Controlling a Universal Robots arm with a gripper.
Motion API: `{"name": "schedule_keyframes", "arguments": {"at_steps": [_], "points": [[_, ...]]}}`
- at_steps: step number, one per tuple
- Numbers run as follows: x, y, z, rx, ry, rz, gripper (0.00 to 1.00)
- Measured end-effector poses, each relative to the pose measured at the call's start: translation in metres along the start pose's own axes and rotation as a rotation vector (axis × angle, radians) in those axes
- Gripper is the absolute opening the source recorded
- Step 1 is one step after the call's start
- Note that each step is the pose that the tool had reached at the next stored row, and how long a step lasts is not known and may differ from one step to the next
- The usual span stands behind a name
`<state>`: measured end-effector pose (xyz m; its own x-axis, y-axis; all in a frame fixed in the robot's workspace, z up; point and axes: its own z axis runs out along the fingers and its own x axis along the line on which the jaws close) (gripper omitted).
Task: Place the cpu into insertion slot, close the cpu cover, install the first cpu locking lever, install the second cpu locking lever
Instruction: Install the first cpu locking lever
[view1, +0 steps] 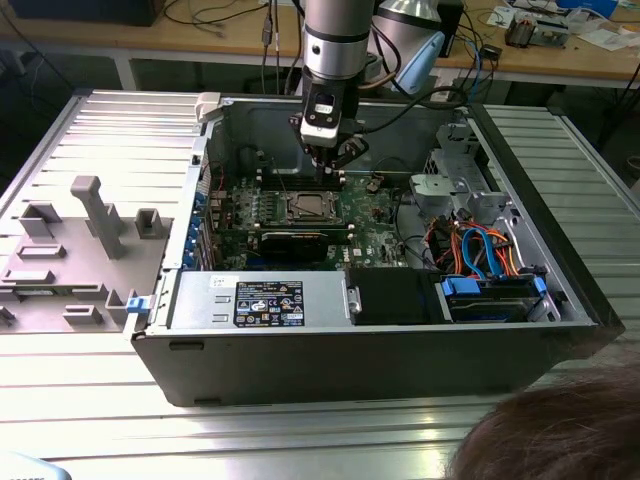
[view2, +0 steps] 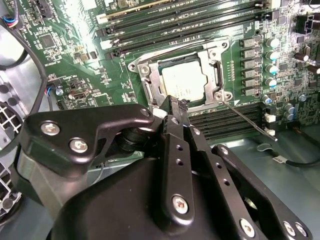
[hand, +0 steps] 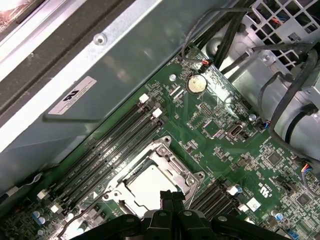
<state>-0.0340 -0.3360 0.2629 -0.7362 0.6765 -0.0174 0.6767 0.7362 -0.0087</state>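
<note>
Outside, a ribbed aluminium table (view1: 300, 440) carried an open computer case (view1: 300, 350) lying on its side, with a grey moulded fixture tray (view1: 60, 250) at the exterior view's left. A wooden table at the back (view1: 200, 40) was strewn with cables, and a person's hair (view1: 560, 430) showed at the lower corner on the exterior view's right.

The arm (view1: 335, 40) stood upright and reached straight down into the case, over the green motherboard (view1: 375, 225). Its end effector (view1: 338, 170) hung just above the processor socket. In both wrist views the end effector (view2: 177, 107) (hand: 172, 195) was narrow: its black fingertips met, with nothing seen between them.

The cpu (view2: 184, 82) (hand: 150, 187) lay flat in the socket, its dull silver top facing up. The cpu cover (view2: 152, 85) (hand: 181, 167) lay down around it, framing the chip. A thin locking lever (view2: 247, 117) angled away from one socket corner, across the memory slots.

A black-and-white label (view1: 268, 302) sat on the silver metal box at the case front. In the first wrist view, a white sticker (hand: 72, 95) was on the case wall and a coin cell battery (hand: 196, 84) sat on the board.
</note>
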Motion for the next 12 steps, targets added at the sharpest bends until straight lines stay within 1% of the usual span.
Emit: {"name": "schedule_keyframes", "arguments": {"at_steps": [9, 12], "points": [[0.0, 0.0, 0.0, -0.0007, -0.0004, -0.042, 0.11], [0.0, 0.0, 0.0, -0.0011, -0.0006, -0.064, 0.11]]}}
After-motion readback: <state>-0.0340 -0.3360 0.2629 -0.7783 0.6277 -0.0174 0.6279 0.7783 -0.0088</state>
